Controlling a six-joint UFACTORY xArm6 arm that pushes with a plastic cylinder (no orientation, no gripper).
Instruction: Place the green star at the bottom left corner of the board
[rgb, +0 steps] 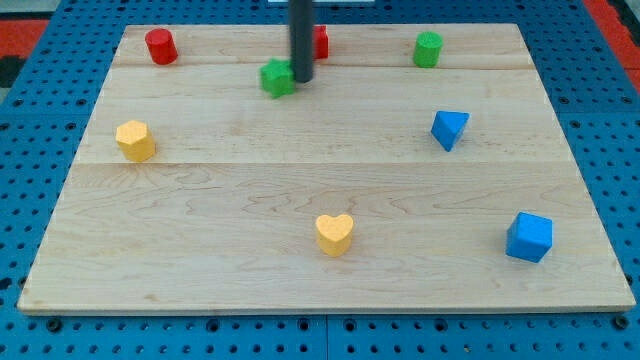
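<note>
The green star (276, 77) lies near the view's top, left of the middle of the wooden board (250, 260). My tip (301, 79) is at the star's right side, touching it or nearly so. The dark rod rises straight up out of the view's top. The board's bottom left corner (40, 296) is far from the star, down and to the left.
A red cylinder (160, 46) stands at the top left. A red block (320, 41) is partly hidden behind the rod. A green cylinder (428, 48) is at the top right. A yellow block (135, 140), a yellow heart (335, 234), a blue triangular block (449, 129) and a blue cube (529, 237) also lie on the board.
</note>
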